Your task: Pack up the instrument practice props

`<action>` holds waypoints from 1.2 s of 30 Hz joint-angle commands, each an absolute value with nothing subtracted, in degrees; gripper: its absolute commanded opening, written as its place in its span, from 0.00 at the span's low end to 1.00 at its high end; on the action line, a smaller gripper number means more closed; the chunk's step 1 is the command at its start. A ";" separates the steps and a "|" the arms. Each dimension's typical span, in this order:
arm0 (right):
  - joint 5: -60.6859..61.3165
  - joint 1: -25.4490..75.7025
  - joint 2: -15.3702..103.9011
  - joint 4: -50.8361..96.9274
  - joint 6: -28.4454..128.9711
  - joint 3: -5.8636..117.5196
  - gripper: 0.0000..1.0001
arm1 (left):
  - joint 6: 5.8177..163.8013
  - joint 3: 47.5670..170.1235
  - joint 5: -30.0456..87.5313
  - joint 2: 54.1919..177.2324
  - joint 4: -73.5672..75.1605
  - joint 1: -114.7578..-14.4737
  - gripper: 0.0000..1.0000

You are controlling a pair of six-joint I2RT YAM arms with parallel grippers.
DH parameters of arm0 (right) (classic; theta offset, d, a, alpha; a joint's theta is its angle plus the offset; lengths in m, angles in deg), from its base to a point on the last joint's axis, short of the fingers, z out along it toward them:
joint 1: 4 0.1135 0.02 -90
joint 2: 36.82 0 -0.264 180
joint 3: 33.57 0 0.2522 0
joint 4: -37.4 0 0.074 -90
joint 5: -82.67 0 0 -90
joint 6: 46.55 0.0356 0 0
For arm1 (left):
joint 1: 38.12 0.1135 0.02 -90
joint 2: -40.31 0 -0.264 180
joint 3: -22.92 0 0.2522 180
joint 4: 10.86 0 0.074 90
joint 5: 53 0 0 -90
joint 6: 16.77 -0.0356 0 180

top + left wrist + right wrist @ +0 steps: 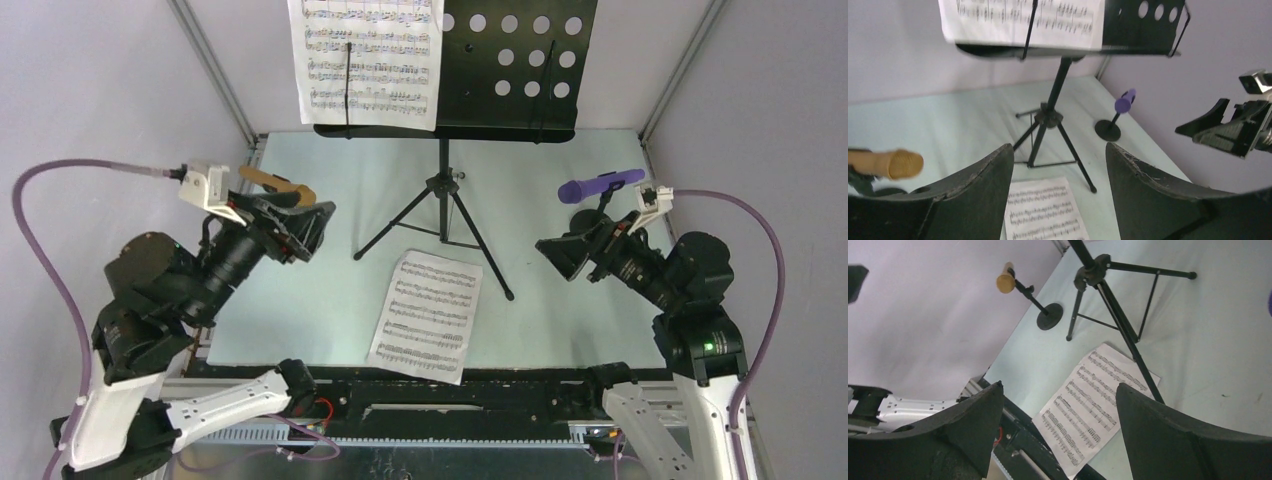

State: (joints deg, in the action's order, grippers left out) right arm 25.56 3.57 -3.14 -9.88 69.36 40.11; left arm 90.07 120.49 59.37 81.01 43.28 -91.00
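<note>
A black perforated music rack [510, 60] on tripod legs [440, 225] stands at the table's back middle, with one white sheet-music page [366, 60] clipped on its left half. A second page [427, 314] lies flat near the front edge. A tan toy microphone [275, 183] sits on a round-based holder [1049, 319] at the left, behind my left gripper [310, 222]. A purple microphone [598, 186] sits on its holder [1108, 130] at the right, behind my right gripper [560, 255]. Both grippers are open, empty and raised above the table.
The pale green tabletop [330, 310] is bounded by grey walls and metal frame posts [215, 70] at the back corners. A black rail [450, 385] runs along the front edge between the arm bases. Purple cables [70, 170] loop from both wrists.
</note>
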 commanded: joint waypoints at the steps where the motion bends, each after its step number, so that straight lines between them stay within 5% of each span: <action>1: 26.73 6.97 -0.67 -6.69 69.06 44.12 0.89 | 80.54 129.06 60.32 86.56 41.08 -91.21 0.73; 15: -2.16 40.72 16.48 -9.33 62.49 64.01 0.88 | 80.01 158.73 44.18 108.79 45.07 -75.71 0.74; 36: -7.02 42.28 31.74 2.92 67.00 81.94 0.87 | 91.14 166.92 24.72 120.29 48.69 -61.25 0.53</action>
State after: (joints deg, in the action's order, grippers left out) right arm -5.83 42.59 30.69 -1.55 66.04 80.03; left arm 88.93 164.42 29.61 119.77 50.10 -62.28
